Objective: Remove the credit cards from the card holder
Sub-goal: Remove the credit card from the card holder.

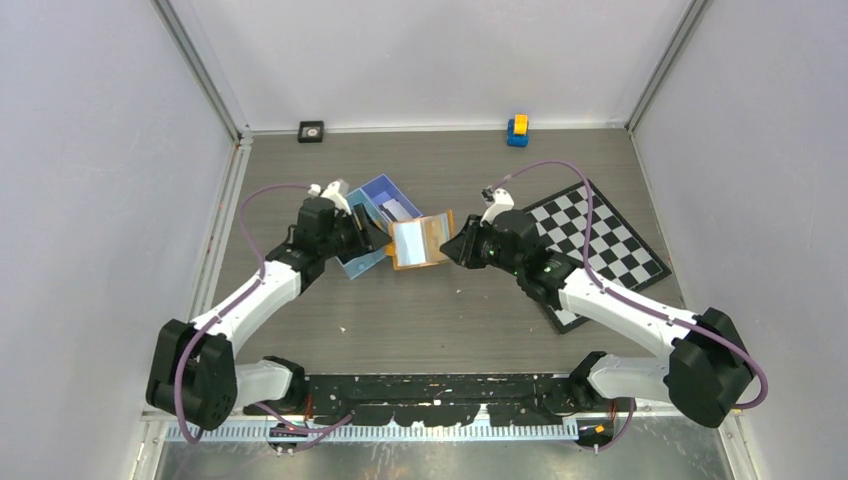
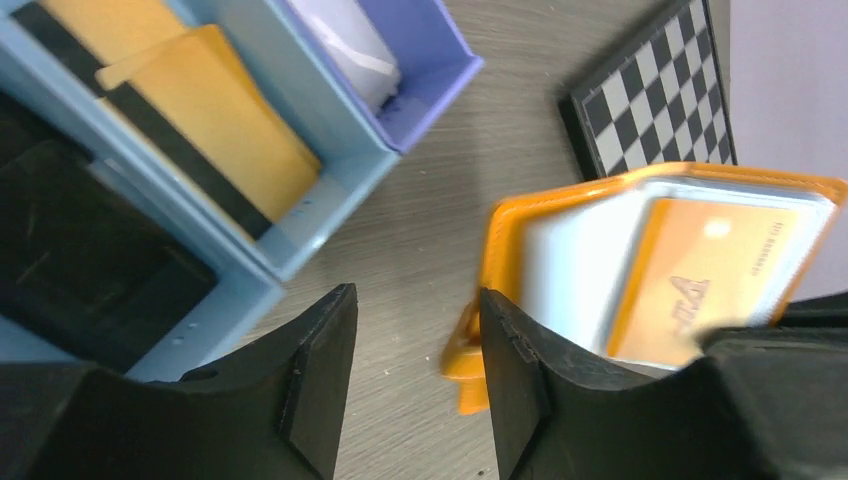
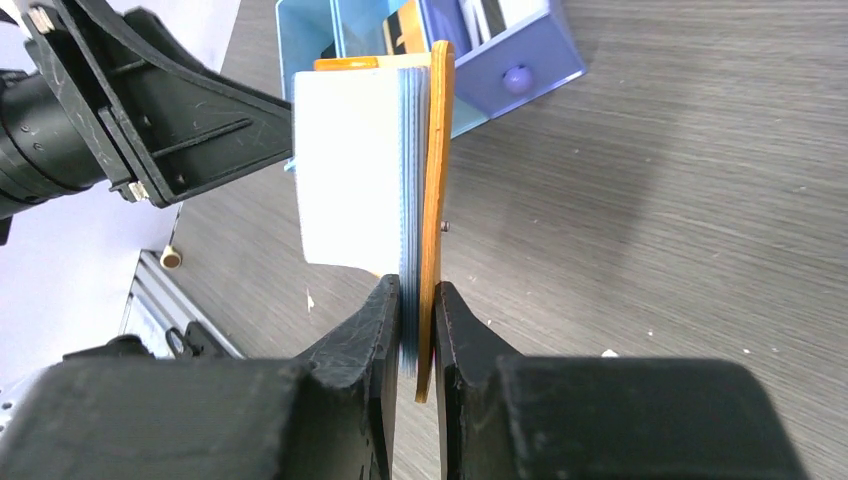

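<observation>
Right gripper [image 3: 417, 290]: jaws pinched nearly shut on the card holder [image 3: 437, 150], clamping the orange cover plus the pale sleeve stack at one edge. The holder is held up off the worktop, splayed open, between the two arms. I read it as a brace so the other arm can pull cards.

Left gripper [image 2: 415, 300]: jaws roughly half open, nothing clamped. The holder's corner sits just inside one jaw, so it's probably lining up a pick.

Holder contents: a gold card [image 2: 700, 275] in the front clear pocket, not out yet. Can't tell what's in the rear sleeves.

Blue tray [image 2: 330, 215], just left of the holder:
- Light-blue compartment: orange card [image 2: 215, 130] with a black stripe.
- Far purple-blue compartment: white card [image 2: 350, 45].
- Third compartment: in shadow, can't tell.
</observation>
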Motion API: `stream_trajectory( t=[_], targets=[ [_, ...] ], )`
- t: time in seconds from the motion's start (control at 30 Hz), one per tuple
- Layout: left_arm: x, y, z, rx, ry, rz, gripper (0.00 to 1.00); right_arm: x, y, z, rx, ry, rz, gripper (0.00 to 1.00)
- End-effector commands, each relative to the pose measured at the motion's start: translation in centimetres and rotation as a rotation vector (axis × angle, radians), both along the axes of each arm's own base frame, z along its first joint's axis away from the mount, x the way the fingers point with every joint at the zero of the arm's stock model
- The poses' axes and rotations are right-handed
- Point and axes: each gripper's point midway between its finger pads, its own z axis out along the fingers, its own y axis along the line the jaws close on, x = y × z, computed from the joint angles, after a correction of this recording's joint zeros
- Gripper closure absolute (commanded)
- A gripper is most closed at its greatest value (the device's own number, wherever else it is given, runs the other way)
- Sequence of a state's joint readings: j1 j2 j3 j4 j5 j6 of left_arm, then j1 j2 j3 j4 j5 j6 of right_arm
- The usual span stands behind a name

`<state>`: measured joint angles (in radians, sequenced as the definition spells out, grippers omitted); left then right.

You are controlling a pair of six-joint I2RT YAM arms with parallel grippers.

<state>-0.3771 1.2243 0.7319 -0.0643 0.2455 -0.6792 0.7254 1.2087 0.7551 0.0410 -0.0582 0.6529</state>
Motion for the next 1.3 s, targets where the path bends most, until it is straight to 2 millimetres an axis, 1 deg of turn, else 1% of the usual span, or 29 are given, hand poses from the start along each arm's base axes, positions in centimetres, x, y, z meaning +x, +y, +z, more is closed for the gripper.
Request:
stream_trajectory(
  t=[0.0,0.07,0.1,0.13,0.17,0.23,0.3,0.33,0.47,0.6,0.77,0.8,0.93,0.97,1.1,1.13,1.17,1.23,1.27],
  targets=[
    [0.1,1.6,-0.1,-0.074,0.027,0.054,0.51,1.7,-0.8,3.6,0.067,-0.094,-0.072,0.99],
    [0.1,1.9,0.4,-0.11,0.005,0.059,0.51,1.8,-1.0,3.6,0.077,-0.089,-0.074,0.99],
    [0.1,1.7,1.1,-0.135,-0.025,0.051,0.49,1.7,-1.0,3.7,0.084,-0.088,-0.071,1.0],
    [0.0,1.5,1.6,-0.16,-0.046,0.037,0.45,1.7,-1.0,3.7,0.089,-0.088,-0.069,1.0],
    [-0.2,1.1,2.3,-0.186,-0.073,0.019,0.39,1.7,-1.0,3.8,0.091,-0.09,-0.068,0.99],
    [-0.7,0.7,3.4,-0.235,-0.112,-0.008,0.2,1.7,-1.0,3.9,0.092,-0.089,-0.067,1.0],
    [-1.2,0.1,4.6,-0.278,-0.159,-0.05,0.04,1.7,-1.0,3.9,0.093,-0.091,-0.065,1.0],
    [-1.4,-0.1,5.3,-0.299,-0.184,-0.069,0.01,1.7,-1.0,3.9,0.093,-0.091,-0.063,0.99],
    [-2.0,-1.0,6.7,-0.365,-0.255,-0.133,0.0,1.4,-0.4,3.9,0.106,-0.088,-0.031,1.0],
    [-1.6,-1.7,6.0,-0.383,-0.207,-0.164,0.01,0.7,0.6,4.5,0.147,-0.094,0.036,0.99],
    [-1.7,-3.2,5.8,-0.453,-0.167,-0.248,0.11,-0.4,2.1,5.3,0.209,-0.094,0.14,1.0],
    [-1.6,-3.4,5.5,-0.464,-0.148,-0.258,0.14,-0.6,2.4,5.4,0.219,-0.09,0.157,1.0],
    [-1.6,-4.0,5.6,-0.509,-0.13,-0.297,0.26,-0.8,3.0,5.2,0.241,-0.076,0.185,1.0],
    [-1.6,-4.2,5.8,-0.516,-0.134,-0.309,0.31,-0.8,3.1,4.9,0.238,-0.07,0.184,0.99],
    [-1.9,-4.3,6.3,-0.526,-0.151,-0.331,0.61,-0.5,3.3,4.3,0.238,-0.051,0.182,1.0],
    [-2.0,-4.3,6.5,-0.526,-0.16,-0.332,0.68,-0.4,3.3,4.2,0.237,-0.047,0.182,0.98],
    [-2.0,-4.2,6.7,-0.525,-0.166,-0.332,0.73,-0.4,3.3,4.0,0.236,-0.04,0.18,0.91],
    [-2.1,-4.2,7.0,-0.524,-0.177,-0.331,0.78,-0.2,3.2,3.8,0.247,-0.033,0.18,0.74],
    [-2.2,-4.2,7.0,-0.522,-0.181,-0.332,0.81,-0.2,3.2,3.8,0.253,-0.03,0.183,0.69]
  ],
)
